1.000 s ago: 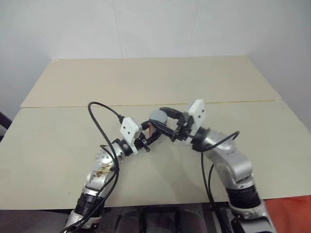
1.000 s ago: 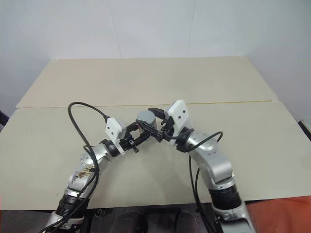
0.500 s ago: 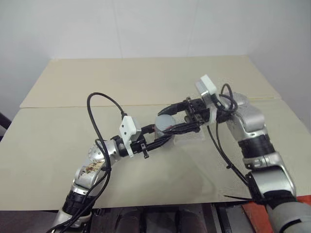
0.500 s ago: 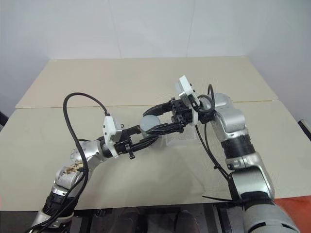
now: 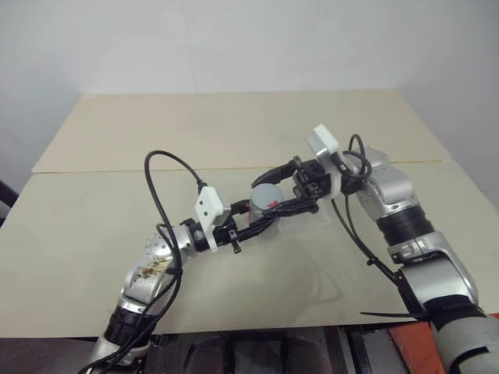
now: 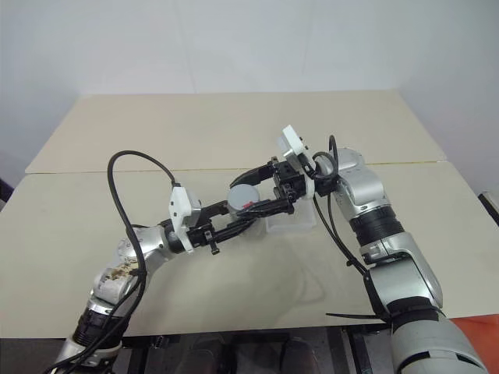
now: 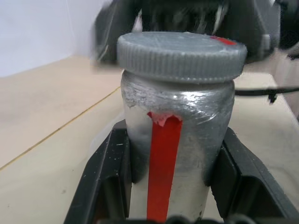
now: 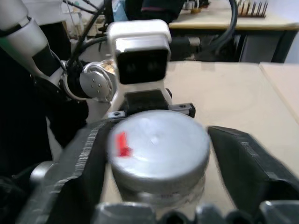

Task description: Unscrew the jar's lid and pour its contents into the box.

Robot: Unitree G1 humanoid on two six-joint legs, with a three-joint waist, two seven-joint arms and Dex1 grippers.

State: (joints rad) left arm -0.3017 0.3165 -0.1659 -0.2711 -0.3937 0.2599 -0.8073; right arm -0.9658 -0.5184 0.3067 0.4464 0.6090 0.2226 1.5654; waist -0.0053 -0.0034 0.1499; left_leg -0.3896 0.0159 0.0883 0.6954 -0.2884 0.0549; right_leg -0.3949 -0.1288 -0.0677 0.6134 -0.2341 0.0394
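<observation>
My left gripper (image 5: 269, 212) is shut on the body of the silver-grey jar (image 7: 173, 121), which it holds upright above the table. A red stripe runs down the jar's side. The grey lid (image 8: 156, 149) with its small red mark sits on the jar. From the right, my right gripper (image 5: 277, 193) reaches in level and is open. Its fingers (image 8: 243, 163) stand on either side of the lid, with a gap showing on one side. The clear box (image 6: 292, 224) rests on the table just below and right of the jar. The contents are hidden inside the jar.
The beige table (image 5: 93, 226) has a seam (image 5: 117, 171) running across it behind the arms, and free surface lies to the left and right of them. A black cable (image 5: 160, 183) loops up from my left arm. The table's front edge is near.
My right arm has lifted its elbow and swung its wrist round the lid from the near side to the right. Its jaws, shut on the lid before, now stand apart. The jar has moved a few centimetres to the right.
</observation>
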